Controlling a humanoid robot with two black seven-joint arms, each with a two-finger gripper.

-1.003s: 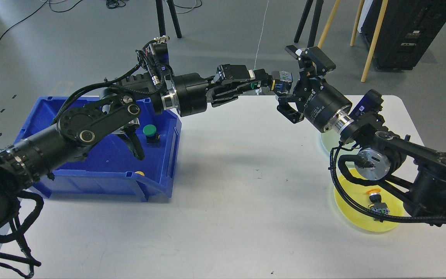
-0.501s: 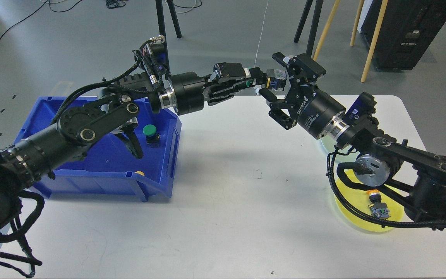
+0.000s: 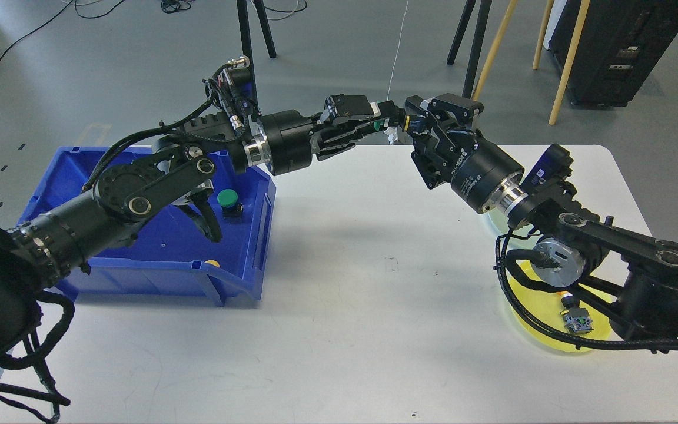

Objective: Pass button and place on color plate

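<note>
You're in a robotics lab: grey floor with loose cables (image 3: 21, 35), tripod legs (image 3: 253, 29), a black equipment case (image 3: 615, 50) far right, white bench (image 3: 339, 330).

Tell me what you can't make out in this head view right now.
- Passed button at the handover: mostly hidden between both sets of fingers; only a bit of green shows.
- Pale green round plate: largely covered by the right arm.
- Small orange-capped button on the yellow round plate: cap hidden under the right arm.
- Yellow object in the blue plastic bin: cut off by the bin's front wall.
</note>
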